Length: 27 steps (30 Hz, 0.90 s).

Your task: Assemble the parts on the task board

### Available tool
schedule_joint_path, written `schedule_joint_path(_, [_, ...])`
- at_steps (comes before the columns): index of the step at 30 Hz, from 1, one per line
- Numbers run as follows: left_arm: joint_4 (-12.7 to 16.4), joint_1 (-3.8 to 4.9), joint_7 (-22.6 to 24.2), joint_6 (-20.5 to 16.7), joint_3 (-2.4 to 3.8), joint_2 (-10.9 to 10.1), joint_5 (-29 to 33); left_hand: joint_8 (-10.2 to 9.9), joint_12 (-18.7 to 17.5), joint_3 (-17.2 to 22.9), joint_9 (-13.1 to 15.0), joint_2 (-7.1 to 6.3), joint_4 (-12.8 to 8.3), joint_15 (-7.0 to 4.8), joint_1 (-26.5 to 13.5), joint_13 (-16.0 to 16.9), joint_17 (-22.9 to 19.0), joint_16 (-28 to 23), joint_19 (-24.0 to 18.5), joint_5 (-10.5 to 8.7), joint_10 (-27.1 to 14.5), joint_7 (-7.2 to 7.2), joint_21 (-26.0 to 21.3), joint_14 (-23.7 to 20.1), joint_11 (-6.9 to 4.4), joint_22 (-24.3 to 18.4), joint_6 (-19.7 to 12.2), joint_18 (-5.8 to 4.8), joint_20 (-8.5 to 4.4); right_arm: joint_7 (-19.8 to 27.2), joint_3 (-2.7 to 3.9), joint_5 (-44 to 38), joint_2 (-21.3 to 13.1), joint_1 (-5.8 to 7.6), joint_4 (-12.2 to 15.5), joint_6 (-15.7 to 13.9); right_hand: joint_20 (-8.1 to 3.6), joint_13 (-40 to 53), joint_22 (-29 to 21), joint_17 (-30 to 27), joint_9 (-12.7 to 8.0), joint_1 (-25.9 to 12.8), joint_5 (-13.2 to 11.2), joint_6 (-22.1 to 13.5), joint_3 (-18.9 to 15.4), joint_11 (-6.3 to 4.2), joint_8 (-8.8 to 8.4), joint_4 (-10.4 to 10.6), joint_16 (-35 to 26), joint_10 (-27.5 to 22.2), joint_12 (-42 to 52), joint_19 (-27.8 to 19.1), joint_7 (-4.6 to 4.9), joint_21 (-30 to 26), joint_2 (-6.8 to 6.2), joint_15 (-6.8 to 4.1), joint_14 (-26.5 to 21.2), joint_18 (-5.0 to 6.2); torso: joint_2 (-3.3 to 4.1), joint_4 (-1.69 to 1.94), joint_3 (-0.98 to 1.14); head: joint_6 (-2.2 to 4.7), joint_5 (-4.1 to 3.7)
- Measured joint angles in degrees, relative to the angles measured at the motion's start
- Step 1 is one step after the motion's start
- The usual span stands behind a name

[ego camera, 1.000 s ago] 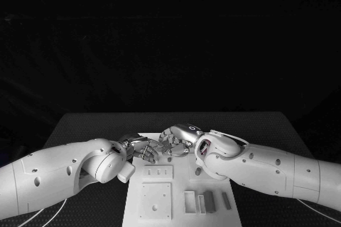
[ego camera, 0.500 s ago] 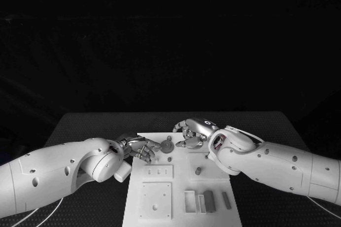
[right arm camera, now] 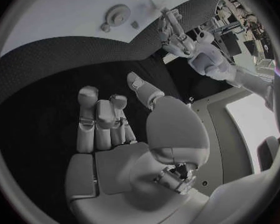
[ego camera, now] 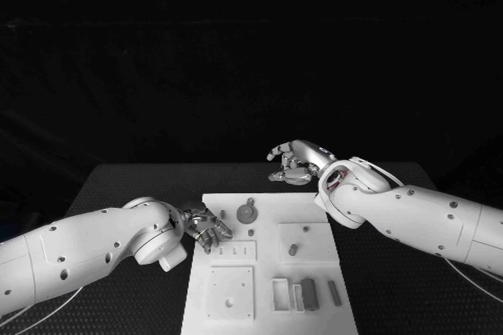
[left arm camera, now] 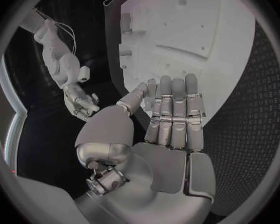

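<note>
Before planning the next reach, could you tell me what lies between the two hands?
In the head view, a round disc part on the white board lies between the left hand and the right hand.

Right hand (ego camera: 296, 163) hangs up at 12 o'clock past the far edge of the task board (ego camera: 270, 306), off it, so the middle is open from above. Left hand (ego camera: 206, 229) sits at the board's 9 o'clock edge, fingers closed on a small part, blocking that side. Round part (ego camera: 247, 214) stands near the far end, a row of upright parts (ego camera: 305, 296) crowds 5 o'clock
</note>
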Motion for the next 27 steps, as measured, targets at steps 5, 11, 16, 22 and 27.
schedule_joint_path(5, [0.0,0.04,-2.3,1.8,-0.25,0.9,-4.3,0.0,1.6,0.4,0.0,0.02,0.4,-0.11,0.0,1.0,-0.1,1.9,0.0,1.12,-0.1,-0.01,0.9,0.1,-0.18,1.1,0.0,0.00,-0.02,0.0,0.00,1.8,0.1,0.28,-0.7,-0.1,0.01,-0.1,0.0,0.0,0.0,0.2,0.0,0.0,0.0,-0.01,0.00,0.0,0.0,0.0,0.0,0.0,0.01,0.0,0.23,0.15,-0.2,-0.01,-0.02,0.03,0.01,-0.06,-0.08])
schedule_joint_path(11, [0.5,0.04,-4.0,3.2,-0.69,1.7,-7.7,0.5,3.5,1.5,0.0,-0.41,0.4,-0.82,-1.2,1.9,-0.8,4.4,0.8,2.35,0.5,-0.04,1.9,0.4,-0.79,2.6,0.0,0.00,-0.81,0.1,-0.02,3.0,0.4,0.33,-0.8,-0.1,0.02,-0.1,0.0,0.0,0.0,0.2,0.0,0.0,-0.2,-0.01,0.00,-0.2,0.0,0.0,0.0,0.0,0.04,0.0,0.23,0.15,-0.2,-0.02,-0.03,0.12,-0.10,-0.29,-0.08])
schedule_joint_path(16, [0.8,0.04,-4.7,3.7,-0.69,2.1,-9.2,1.1,4.5,1.8,0.0,-0.78,0.5,-1.11,-1.5,2.3,-1.5,5.8,1.1,2.79,0.6,0.20,2.5,0.7,-1.17,3.4,0.2,-0.01,-1.12,0.1,-0.02,3.5,0.5,0.33,-0.8,-0.1,0.11,-0.1,0.0,0.0,0.0,0.2,0.0,0.0,-0.2,-0.02,0.00,-0.2,0.0,0.0,0.0,-0.1,0.07,0.0,0.23,0.15,-0.2,-0.02,-0.01,0.12,-0.17,-0.47,-0.06])
schedule_joint_path(22, [0.8,0.04,-5.5,4.0,-0.67,2.6,-10.6,1.9,6.2,2.1,0.1,-0.97,0.7,-1.67,-2.4,2.9,-2.4,8.0,1.8,3.24,1.0,0.08,3.6,1.0,-1.59,4.7,0.3,-0.02,-1.72,0.1,-0.02,3.8,0.6,0.33,-0.9,-0.1,0.12,-0.2,0.0,0.0,-0.1,0.2,0.0,-0.2,-0.2,-0.02,0.00,-0.2,0.0,0.0,0.0,-0.1,0.22,0.0,0.23,0.15,-0.2,-0.02,0.05,0.07,-0.25,-0.74,-0.13])
schedule_joint_path(27, [0.9,0.05,-6.1,4.1,-0.66,2.8,-11.3,2.6,8.2,2.3,0.4,-1.31,1.0,-2.17,-3.3,3.5,-3.9,10.8,2.2,3.24,1.2,-0.12,4.7,1.1,-2.09,6.2,0.5,-0.02,-2.14,0.1,-0.01,4.0,0.7,0.34,-1.0,-0.1,0.22,-0.2,0.0,0.0,-0.1,0.0,0.0,-0.2,-0.2,0.19,0.00,-0.2,0.0,-0.2,0.0,-0.2,0.27,0.0,0.47,0.15,-0.2,-0.02,0.07,0.04,-0.25,-0.90,-0.18])
